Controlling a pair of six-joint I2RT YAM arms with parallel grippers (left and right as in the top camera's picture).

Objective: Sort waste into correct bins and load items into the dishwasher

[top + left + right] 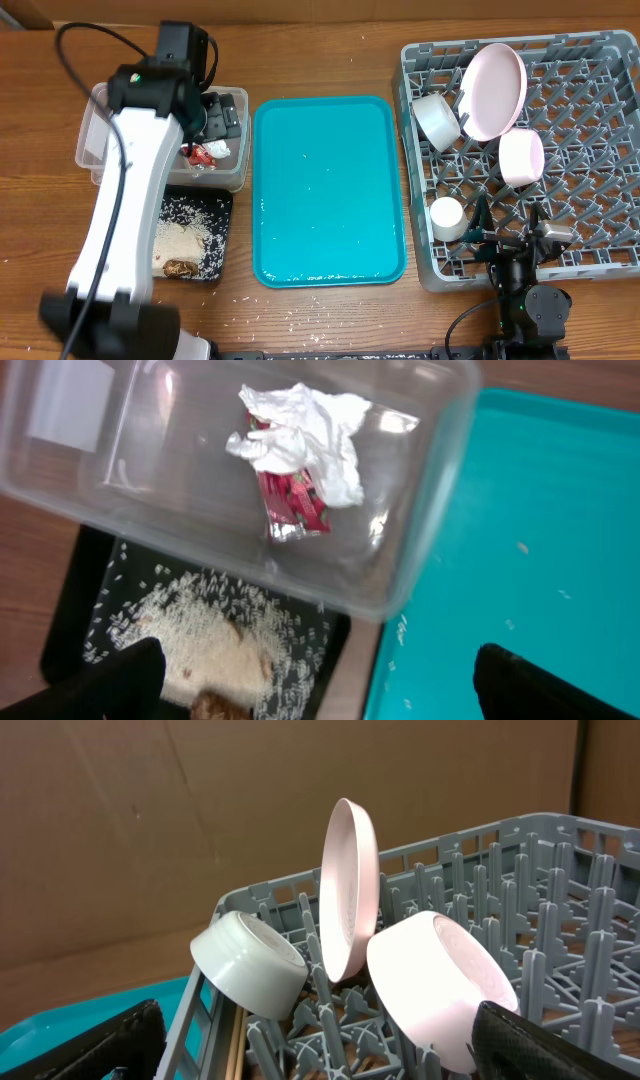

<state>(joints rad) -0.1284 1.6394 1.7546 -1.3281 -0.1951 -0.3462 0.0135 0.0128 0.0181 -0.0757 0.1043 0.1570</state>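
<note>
The clear tub (pixel 100 140) holds the crumpled tissue (pixel 305 435) and the red-and-silver wrapper (pixel 292 505). The black tray (pixel 222 205) in front of it holds rice (pixel 200 630) and a brown scrap (pixel 215 705). My left gripper (pixel 320 690) is open and empty above the tub (pixel 215 118). The grey rack (pixel 600 200) holds the plate (pixel 492 90), off-white bowl (pixel 437 118), pink bowl (pixel 521 157) and white cup (pixel 447 217). My right gripper (pixel 320 1055) is open and empty at the rack's near edge (pixel 505 240), facing the plate (pixel 348 885) and both bowls. I cannot make out the chopsticks.
The teal serving tray (pixel 330 190) lies between the bins and the rack, with a few stray rice grains on it. More grains are scattered on the wooden table in front of the black tray. A cardboard wall stands behind the rack.
</note>
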